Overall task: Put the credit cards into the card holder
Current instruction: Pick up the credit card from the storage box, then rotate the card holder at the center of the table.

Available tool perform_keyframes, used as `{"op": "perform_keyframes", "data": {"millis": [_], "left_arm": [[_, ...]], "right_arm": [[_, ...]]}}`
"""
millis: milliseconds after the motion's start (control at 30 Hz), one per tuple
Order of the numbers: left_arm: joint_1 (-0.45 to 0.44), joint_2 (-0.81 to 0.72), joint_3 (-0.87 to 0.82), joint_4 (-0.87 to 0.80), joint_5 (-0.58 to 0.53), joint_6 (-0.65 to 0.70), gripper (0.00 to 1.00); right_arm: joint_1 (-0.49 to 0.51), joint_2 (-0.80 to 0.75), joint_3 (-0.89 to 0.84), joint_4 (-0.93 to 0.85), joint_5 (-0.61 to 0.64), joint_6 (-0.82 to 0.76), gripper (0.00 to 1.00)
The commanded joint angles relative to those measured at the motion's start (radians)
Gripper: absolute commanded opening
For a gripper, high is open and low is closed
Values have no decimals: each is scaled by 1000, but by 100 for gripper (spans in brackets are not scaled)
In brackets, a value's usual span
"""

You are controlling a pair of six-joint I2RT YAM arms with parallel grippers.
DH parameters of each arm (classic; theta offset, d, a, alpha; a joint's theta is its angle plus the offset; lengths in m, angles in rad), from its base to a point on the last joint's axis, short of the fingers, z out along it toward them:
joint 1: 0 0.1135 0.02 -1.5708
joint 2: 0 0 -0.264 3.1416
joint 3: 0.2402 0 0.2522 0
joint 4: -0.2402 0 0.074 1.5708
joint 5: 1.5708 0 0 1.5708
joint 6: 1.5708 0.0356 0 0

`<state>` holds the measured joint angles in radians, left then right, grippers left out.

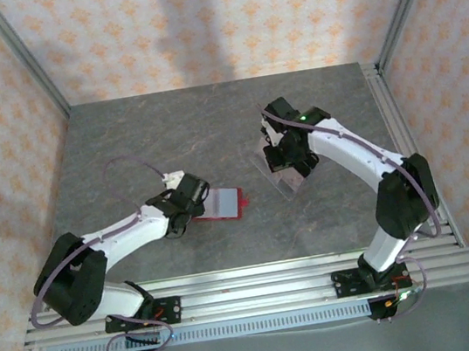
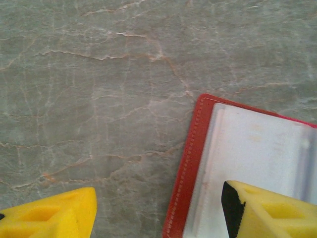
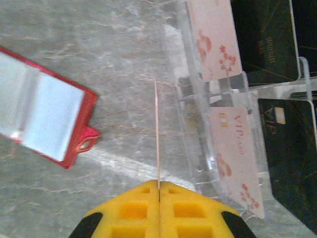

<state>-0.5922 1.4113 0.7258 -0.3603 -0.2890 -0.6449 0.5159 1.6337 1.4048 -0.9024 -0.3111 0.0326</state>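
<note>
The right gripper (image 3: 159,191) was pinched fully shut on one credit card (image 3: 157,134). In the right wrist view the card showed edge-on as a thin line rising from the fingertips up the middle of the frame. Its long axis was near vertical and its free end pointed to the top edge.

One card holder (image 3: 47,111) lay open on the table (image 3: 124,59) at the left of that frame, pale inside up. Its long axis slanted from upper left to lower right. The snap tab (image 3: 86,144) at its lower right corner pointed toward the gripped card, though the two were apart.

One clear stand (image 3: 198,124) stood at the right of the frame. It carried two pale cards (image 3: 215,37) with red blossoms, one above the other, and at least three black cards (image 3: 267,39) to their right. That made at least six cards: one gripped and at least five in the stand.

The left gripper (image 2: 159,208) had its jaws wide apart with nothing between them. In the left wrist view its lower-right finger overlapped the holder's pale inside; whether it touched could not be told. In the top view the holder lay just left of centre, with the left gripper at its left end.
</note>
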Motion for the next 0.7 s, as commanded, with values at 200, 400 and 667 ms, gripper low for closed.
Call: {"op": "perform_keyframes", "data": {"millis": [200, 400, 667], "left_arm": [[72, 55, 39, -103, -70, 17, 69], [97, 107, 55, -114, -72, 21, 69], [94, 136, 49, -79, -11, 28, 68]], "right_arm": [[1, -94, -80, 151, -193, 131, 0], [7, -118, -146, 230, -238, 174, 0], [10, -133, -215, 309, -265, 209, 0]]}}
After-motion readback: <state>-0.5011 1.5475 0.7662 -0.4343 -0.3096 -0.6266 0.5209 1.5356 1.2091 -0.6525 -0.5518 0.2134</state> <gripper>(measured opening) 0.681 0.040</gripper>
